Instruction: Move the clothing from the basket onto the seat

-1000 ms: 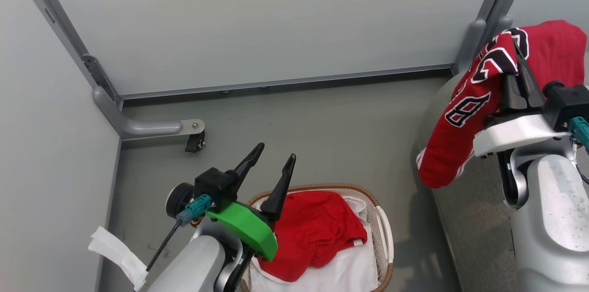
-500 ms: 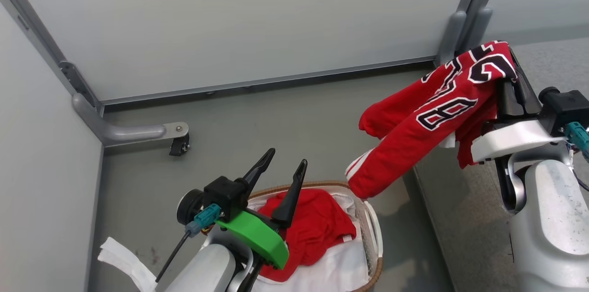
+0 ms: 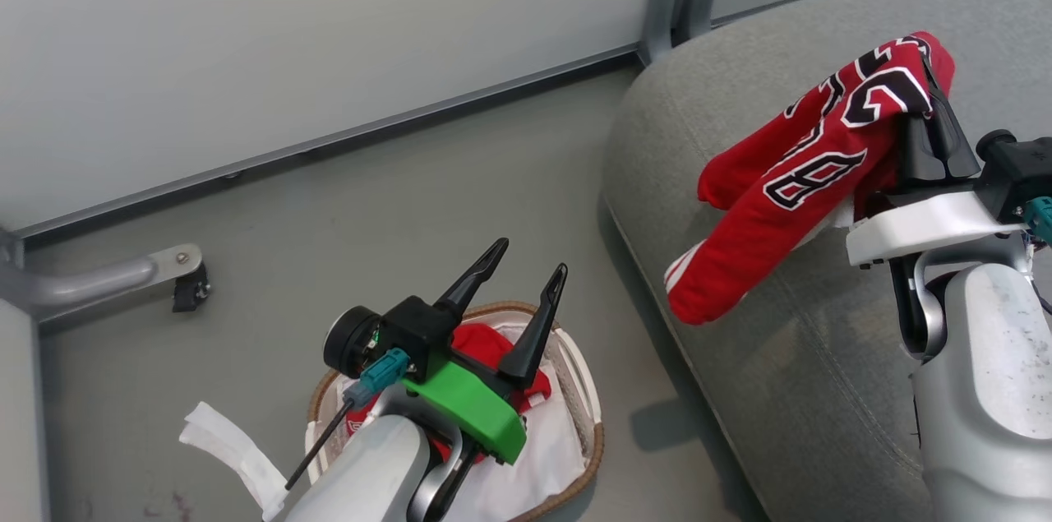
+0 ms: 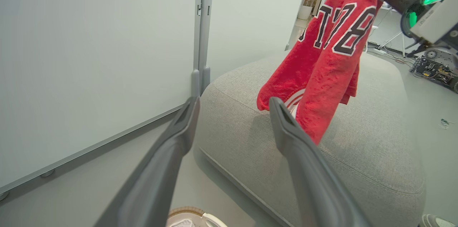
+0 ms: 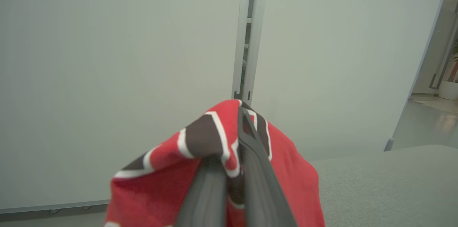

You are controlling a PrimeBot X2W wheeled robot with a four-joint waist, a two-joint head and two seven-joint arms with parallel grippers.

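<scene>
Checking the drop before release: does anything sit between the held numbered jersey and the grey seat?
Nothing visible does. The right gripper is shut on the jersey, which hangs over a bare stretch of the seat. The open left gripper is off to the side, above the basket.

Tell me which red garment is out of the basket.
The numbered garment, shut in the right gripper over the seat; the other garment lies in the basket.

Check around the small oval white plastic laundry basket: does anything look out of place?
A crumpled white strip sits left of the basket, at the end of a thin black cable. It is fixed to the left arm and moves with it, so it is not out of place.
</scene>
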